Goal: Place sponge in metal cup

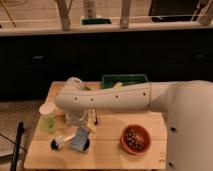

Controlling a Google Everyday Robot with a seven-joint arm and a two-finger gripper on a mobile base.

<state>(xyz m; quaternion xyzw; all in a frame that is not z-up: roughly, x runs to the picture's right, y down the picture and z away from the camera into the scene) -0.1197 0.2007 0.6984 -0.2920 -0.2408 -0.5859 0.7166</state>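
A: Tool, position and state?
B: Tool [91, 121] hangs below the arm's [115, 97] left bend, over the middle of the desk [105, 154]. Wide or narrow: cannot tell.
A: Sponge?
B: Sponge [80, 138] sits tilted at near left, just beside the brush [60, 144]. Metal cup [75, 118] stands right under it, clear of the arm. Green cup [48, 120] further left; orange bowl [135, 140] near right.
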